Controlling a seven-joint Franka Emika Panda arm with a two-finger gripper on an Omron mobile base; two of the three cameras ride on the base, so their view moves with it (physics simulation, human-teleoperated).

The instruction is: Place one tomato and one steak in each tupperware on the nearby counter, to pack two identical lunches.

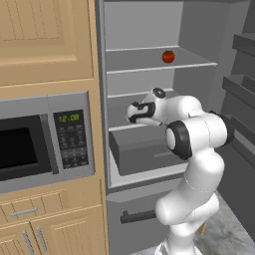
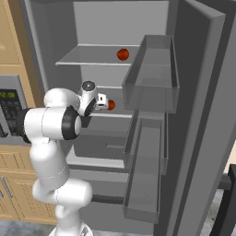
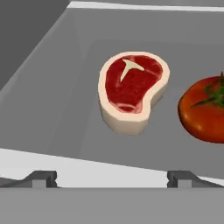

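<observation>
Glossy white arm (image 1: 196, 164) of rounded, bulbous segments, black bands at the joints, a dark cap on top.

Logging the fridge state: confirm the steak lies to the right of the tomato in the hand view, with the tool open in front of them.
Wrong on one point. In the hand view the steak lies to the left of the tomato, not the right. The tool is open in front of them, as stated.

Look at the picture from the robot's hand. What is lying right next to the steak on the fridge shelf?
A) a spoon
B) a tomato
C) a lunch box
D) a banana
B: in the hand view a glossy red tomato with a green stem sits on the grey shelf just beside the steak, apart from it.
</observation>
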